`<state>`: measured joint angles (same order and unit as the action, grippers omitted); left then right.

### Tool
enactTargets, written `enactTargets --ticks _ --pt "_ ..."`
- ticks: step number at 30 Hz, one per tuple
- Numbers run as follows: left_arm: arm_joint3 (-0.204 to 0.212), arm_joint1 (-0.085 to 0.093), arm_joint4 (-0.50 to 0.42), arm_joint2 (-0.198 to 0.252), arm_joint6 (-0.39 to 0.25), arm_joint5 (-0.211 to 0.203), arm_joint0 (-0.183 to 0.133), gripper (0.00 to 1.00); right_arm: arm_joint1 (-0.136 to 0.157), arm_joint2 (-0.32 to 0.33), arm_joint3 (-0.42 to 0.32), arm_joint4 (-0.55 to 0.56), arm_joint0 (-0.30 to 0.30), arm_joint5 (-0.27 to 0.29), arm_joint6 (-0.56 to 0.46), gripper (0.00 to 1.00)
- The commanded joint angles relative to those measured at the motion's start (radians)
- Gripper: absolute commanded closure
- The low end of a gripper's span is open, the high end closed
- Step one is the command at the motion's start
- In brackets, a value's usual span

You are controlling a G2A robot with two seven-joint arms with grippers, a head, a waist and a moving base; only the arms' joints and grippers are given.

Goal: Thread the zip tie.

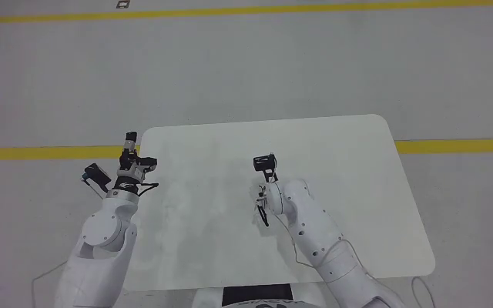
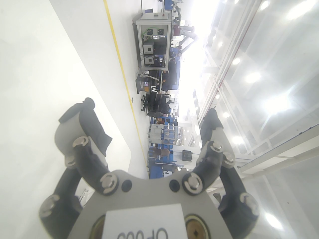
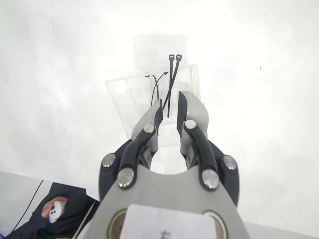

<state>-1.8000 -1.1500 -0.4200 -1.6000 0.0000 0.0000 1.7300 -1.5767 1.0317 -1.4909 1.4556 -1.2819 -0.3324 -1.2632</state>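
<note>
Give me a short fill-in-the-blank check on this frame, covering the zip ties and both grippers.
1. The zip ties, lying on a clear tray, are ___ in colour.
2. The right gripper hovers over them with its jaws ___.
3. The left gripper is open and holds ___.
Missing words: black; slightly open; nothing.

Grey floor [image 1: 231, 69] (yellow lines [image 1: 231, 11]), ceiling lights [image 2: 251, 77]

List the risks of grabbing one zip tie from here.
1. The two thick zip ties cross just ahead of the slightly open right gripper, so closing could pinch both.
2. The thin ties lie right beside them and may snag.
3. The clear tray under them could get knocked.
</note>
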Motion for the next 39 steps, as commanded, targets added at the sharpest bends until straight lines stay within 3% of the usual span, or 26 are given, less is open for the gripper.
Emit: enactTargets --ticks 1,15,39 --pt "0.0 0.0 0.0 0.0 0.0 0.0 0.0 0.0 0.0 0.001 -0.004 -0.005 -0.003 0.005 0.0 0.87" --pt "0.0 0.0 0.0 0.0 0.0 0.0 0.0 0.0 0.0 0.005 -0.012 -0.032 -0.007 0.022 -0.022 0.86" --pt "0.0 0.0 0.0 0.0 0.0 0.0 0.0 0.0 -0.009 -0.015 0.071 -0.058 0.042 0.006 -0.023 0.87"
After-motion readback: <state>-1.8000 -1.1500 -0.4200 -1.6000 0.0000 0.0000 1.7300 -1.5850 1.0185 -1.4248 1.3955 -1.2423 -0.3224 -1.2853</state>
